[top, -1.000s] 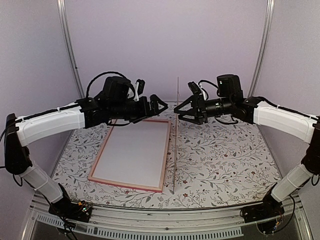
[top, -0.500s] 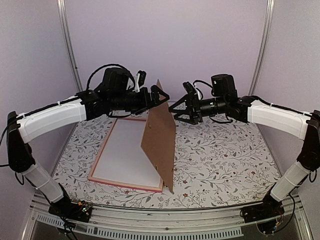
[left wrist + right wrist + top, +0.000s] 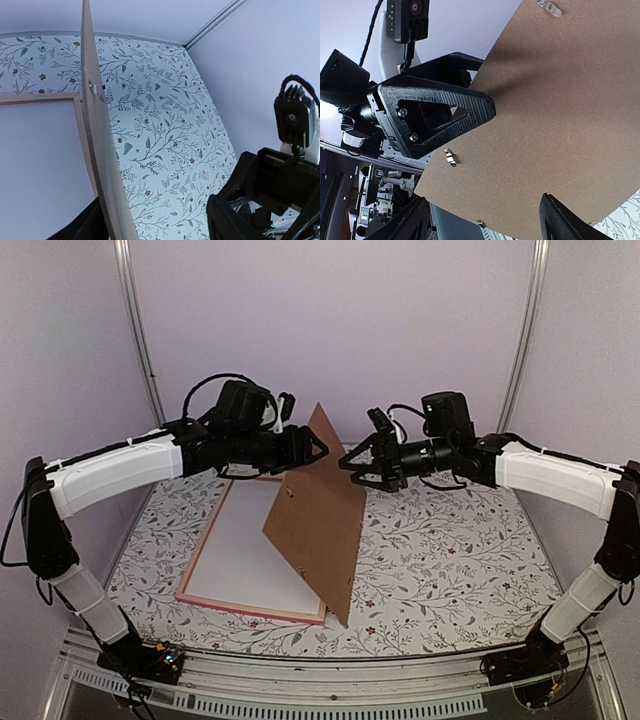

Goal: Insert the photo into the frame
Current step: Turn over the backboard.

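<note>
Early going. Propping the brown backing board on its edge, tilted, with the left pincer spread wide astride its upper edge, not clamped. Opposite, on the board's other face, the right pincer, released too, gripping nothing. Below the left pincer, flat on the bench: the frame, plain white inside. No sign of the photo anywhere. Left to do: find it, seat it, close the back.

Tilted backing board blocking the middle, frame flat on its left, open patterned table on its right.
</note>
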You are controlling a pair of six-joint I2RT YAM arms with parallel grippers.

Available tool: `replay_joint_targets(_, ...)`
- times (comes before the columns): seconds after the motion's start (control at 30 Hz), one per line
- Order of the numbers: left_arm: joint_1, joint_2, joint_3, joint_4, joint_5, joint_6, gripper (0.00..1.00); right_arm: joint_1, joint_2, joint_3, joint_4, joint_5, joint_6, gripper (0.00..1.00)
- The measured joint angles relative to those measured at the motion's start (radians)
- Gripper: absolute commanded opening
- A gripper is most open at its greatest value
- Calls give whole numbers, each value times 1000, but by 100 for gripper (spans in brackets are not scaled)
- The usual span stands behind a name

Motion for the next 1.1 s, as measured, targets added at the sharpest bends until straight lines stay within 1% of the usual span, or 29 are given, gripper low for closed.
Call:
replay_joint_targets(0.1,10,0,2,-35,-11,23,51,-8,-13,-27,-9,13,-8,79)
replay_joint_targets(0.17,21,1,2,-56,-12,41,45,-16,-22,-47,-15,18,-13,79)
replay_joint_targets(0.33,49,5,1,-92,-4,56,39,-39,-42,-93,-29,35,-26,79)
replay_joint_targets(0.67,79,10,-8,-117,12,83,21,-69,-48,-171,-48,58,-47,79)
replay_joint_targets(0.9,101,13,-24,-132,26,91,5,-78,-48,-211,-47,62,-56,79)
replay_joint_targets(1.03,111,13,-26,-129,50,70,0,-82,-48,-233,-46,63,-58,79)
replay_joint_targets(1.1,114,13,-28,-125,60,63,0,-83,-47,-238,-46,63,-59,79)
